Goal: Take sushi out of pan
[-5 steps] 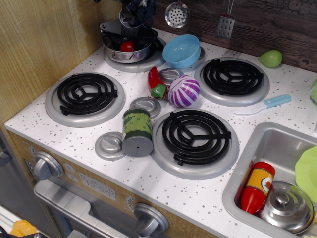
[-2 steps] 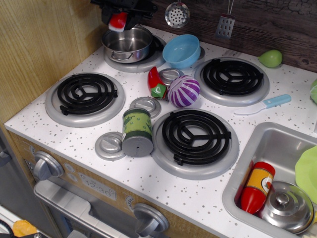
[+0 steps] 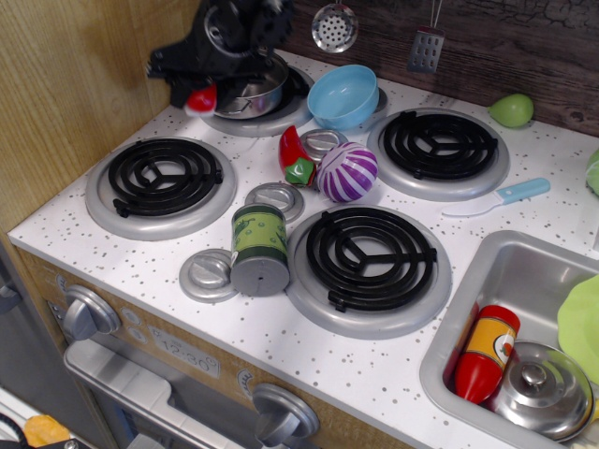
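Observation:
The steel pan [image 3: 257, 96] stands on the back-left burner, partly hidden by my arm. My black gripper [image 3: 198, 96] is shut on the small red sushi [image 3: 200, 98] and holds it in the air to the left of the pan, above the white counter between the back-left and front-left burners. The sushi is outside the pan's rim. What lies inside the pan is mostly hidden by the arm.
A light blue bowl [image 3: 343, 94] stands right of the pan. A red-and-green pepper toy [image 3: 296, 157], a purple striped ball [image 3: 347, 172] and a green can [image 3: 259, 248] lie mid-counter. The front-left burner [image 3: 161, 178] is below the gripper. The sink [image 3: 524, 318] holds a red bottle and lid.
My gripper lifted the sushi out of the pan, then moved left and down with it, from above the pan to beside its left wall.

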